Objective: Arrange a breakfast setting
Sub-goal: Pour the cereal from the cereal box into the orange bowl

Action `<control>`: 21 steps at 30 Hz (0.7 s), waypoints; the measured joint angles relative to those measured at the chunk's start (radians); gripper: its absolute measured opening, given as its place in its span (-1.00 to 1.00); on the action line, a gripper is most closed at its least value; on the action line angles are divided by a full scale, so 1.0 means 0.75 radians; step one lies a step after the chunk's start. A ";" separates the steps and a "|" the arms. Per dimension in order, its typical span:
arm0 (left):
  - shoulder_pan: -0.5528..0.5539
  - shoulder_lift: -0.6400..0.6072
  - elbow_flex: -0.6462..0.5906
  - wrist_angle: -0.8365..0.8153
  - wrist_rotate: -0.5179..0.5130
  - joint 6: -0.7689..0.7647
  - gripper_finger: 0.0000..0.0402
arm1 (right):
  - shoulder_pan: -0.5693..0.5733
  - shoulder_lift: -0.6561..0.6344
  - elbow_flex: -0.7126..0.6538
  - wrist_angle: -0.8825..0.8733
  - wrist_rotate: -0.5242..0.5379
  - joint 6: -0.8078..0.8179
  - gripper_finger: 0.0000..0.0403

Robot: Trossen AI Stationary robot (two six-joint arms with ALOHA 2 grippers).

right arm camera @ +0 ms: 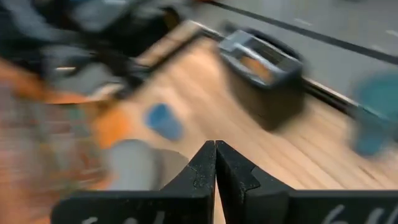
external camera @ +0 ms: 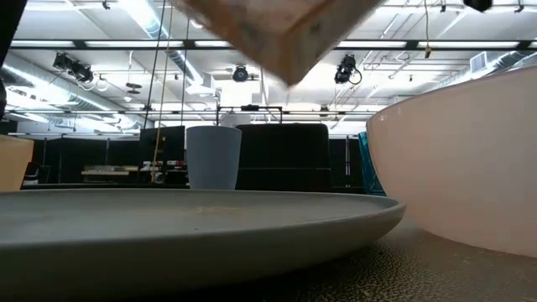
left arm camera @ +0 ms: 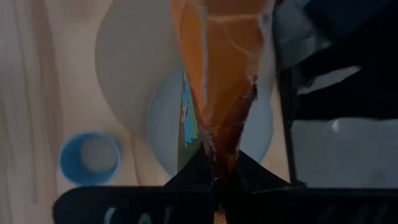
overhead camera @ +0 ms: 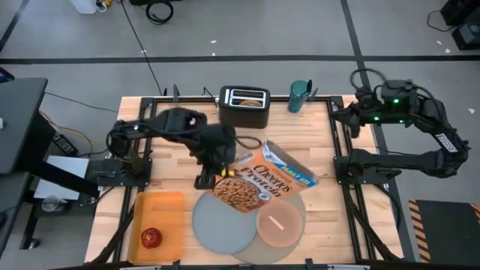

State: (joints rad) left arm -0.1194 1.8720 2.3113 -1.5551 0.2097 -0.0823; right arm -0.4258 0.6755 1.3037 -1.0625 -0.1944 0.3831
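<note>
**Cereal box held over the mat**

We see the left claw [overhead camera: 223, 166] clamped on one edge of the cereal box [overhead camera: 264, 178], which hangs tilted above the desk [overhead camera: 330, 225], its far end over the round mat [overhead camera: 296, 238]. In the left wrist view the orange box [left arm camera: 217, 87] runs down into the pinch of the fingers [left arm camera: 186, 180].

On the mat lie the plate [overhead camera: 223, 223] and, just beside it, the pink bowl [overhead camera: 280, 223], with the spoon [overhead camera: 274, 222] resting in the bowl. The apple [overhead camera: 151, 238] sits on an orange tray [overhead camera: 161, 210] at the desk's left. A bagel half [overhead camera: 246, 96] stands in the toaster [overhead camera: 244, 112] at the far edge, and the teal cup [overhead camera: 300, 95] is near it.

The right claw [right arm camera: 215, 163] is pressed shut and holds nothing; its arm [overhead camera: 405, 112] is moving at the desk's right edge.
</note>
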 joint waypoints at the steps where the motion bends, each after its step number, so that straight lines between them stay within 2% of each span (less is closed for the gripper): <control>1: -0.013 0.014 0.008 -0.015 -0.012 -0.019 -0.95 | 0.005 -0.002 0.000 0.042 -0.081 -0.004 -0.87; 4: -0.053 0.038 0.012 -0.008 -0.024 -0.046 -0.95 | 0.033 0.000 0.000 0.080 -0.209 0.019 -0.77; 8: -0.096 0.070 0.012 -0.020 -0.013 -0.079 -0.95 | 0.099 0.010 -0.013 0.076 -0.219 0.090 -0.60; 12: -0.134 0.080 0.012 -0.020 -0.016 -0.132 -0.95 | 0.178 0.026 -0.054 0.078 -0.175 0.118 -0.48; 15: -0.150 0.079 0.012 -0.021 -0.014 -0.203 -0.95 | 0.257 0.060 -0.074 0.108 -0.125 0.155 -0.46; 21: -0.138 0.053 0.061 -0.005 0.007 -0.255 -0.95 | 0.447 0.184 -0.048 0.396 -0.047 0.160 -0.46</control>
State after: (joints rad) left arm -0.2228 1.9119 2.3574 -1.5591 0.2151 -0.2738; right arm -0.0908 0.8132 1.2675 -0.7658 -0.2298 0.5032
